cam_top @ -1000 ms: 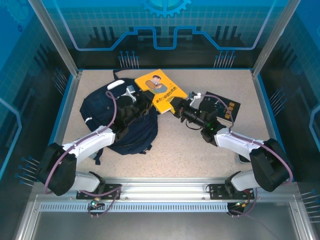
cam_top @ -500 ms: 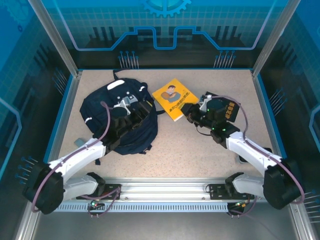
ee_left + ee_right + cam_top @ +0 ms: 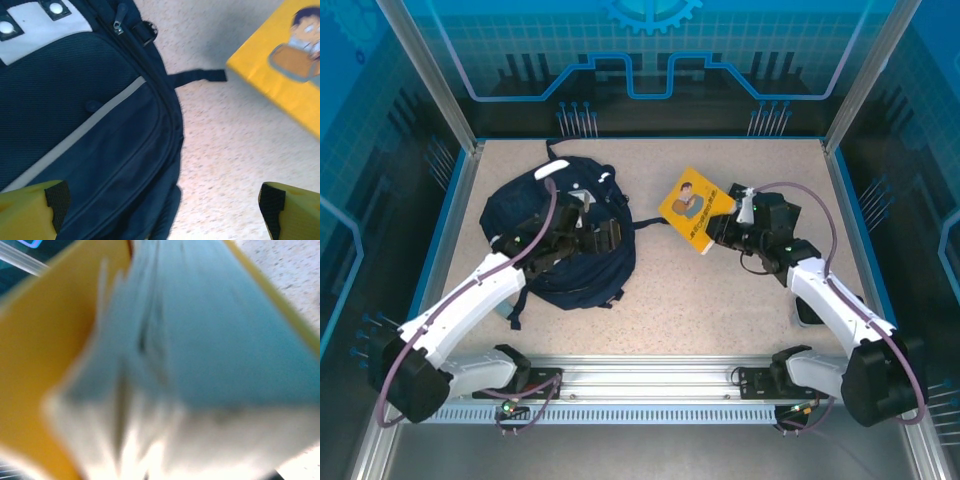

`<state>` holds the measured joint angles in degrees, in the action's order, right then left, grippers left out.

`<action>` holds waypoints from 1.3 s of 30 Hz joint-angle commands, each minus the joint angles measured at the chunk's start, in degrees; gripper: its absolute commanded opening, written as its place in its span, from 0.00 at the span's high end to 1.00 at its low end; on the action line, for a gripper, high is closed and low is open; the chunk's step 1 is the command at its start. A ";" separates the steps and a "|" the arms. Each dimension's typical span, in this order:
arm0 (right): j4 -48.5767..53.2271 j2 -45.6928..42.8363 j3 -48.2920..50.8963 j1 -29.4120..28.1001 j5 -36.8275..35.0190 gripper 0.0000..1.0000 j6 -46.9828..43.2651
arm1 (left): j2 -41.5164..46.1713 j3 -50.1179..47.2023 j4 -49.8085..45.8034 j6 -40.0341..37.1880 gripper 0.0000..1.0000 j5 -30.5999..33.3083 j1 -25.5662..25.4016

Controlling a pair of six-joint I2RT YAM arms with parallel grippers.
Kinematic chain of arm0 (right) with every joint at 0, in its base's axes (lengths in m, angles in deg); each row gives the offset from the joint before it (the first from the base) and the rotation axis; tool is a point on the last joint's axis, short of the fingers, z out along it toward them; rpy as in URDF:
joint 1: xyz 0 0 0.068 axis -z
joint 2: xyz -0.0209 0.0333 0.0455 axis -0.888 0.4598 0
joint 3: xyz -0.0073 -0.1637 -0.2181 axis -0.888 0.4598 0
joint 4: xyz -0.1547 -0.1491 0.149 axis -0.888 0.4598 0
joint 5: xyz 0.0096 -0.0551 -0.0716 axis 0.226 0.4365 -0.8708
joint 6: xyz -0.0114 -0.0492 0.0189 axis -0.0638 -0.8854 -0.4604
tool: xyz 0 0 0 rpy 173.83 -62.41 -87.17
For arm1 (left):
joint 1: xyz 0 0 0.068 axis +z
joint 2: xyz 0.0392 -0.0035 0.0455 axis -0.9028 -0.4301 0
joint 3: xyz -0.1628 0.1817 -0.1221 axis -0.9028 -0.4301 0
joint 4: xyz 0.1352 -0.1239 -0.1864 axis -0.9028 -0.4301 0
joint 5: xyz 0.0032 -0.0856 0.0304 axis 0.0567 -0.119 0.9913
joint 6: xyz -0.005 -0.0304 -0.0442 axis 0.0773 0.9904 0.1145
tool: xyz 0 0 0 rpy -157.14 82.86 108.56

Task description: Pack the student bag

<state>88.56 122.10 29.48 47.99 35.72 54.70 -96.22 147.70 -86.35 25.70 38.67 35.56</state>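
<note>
From above, the backpack (image 3: 585,275) lay left on the surface (image 3: 720,290) under the left gripper (image 3: 605,236). The right gripper (image 3: 718,228) was clamped on a tilted yellow book (image 3: 692,202). In the left wrist view, that gripper's fingers (image 3: 30,210) stood wide apart over the backpack. The right wrist view showed the book's blurred pages.

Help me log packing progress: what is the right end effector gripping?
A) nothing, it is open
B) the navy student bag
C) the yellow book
C: the right end effector is shut on the yellow book, holding it tilted by its edge, while the student bag lies apart from it, under the open left end effector.
</note>
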 commanded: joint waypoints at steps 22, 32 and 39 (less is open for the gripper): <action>-3.52 -3.37 4.65 4.35 4.43 1.00 0.11 | -23.43 11.22 -20.08 -13.48 0.38 11.37 -0.94; -4.03 -2.80 4.71 4.02 4.92 1.00 1.67 | -31.15 13.87 -21.86 -13.85 0.45 16.86 -2.92; -3.85 -2.07 4.37 3.33 4.94 1.00 2.16 | -33.51 14.30 -21.68 -13.74 0.49 18.66 -3.85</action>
<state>88.43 120.57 34.96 51.42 39.00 56.62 -128.79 160.53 -106.24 12.56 54.51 32.19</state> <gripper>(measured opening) 0.185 0.517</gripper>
